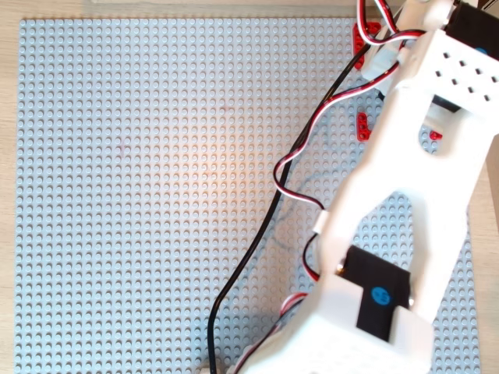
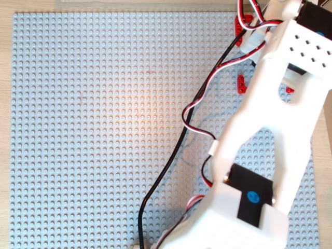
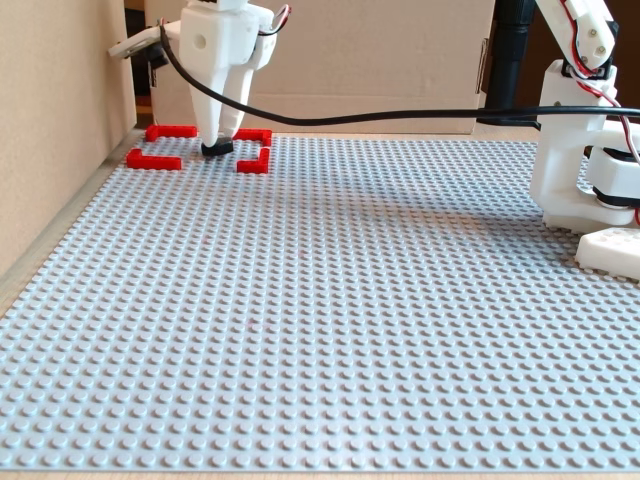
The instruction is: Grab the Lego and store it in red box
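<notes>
My gripper (image 3: 217,148) is clamped on the dark Lego (image 3: 220,148), low inside the red box (image 3: 153,160), near its middle. I should settle it flat onto the grey baseplate (image 3: 330,300) inside the box, then part the jaws without dragging.

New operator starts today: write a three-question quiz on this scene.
1. True or false: the white two-finger gripper is above the red outline box of corner pieces.
2. In the fixed view, the small dark Lego piece is: A) at the gripper's tips, B) mid-baseplate, C) beside the arm's base.
3. What colour is the studded baseplate?

Key: 1 true; 2 A; 3 light grey.
</notes>
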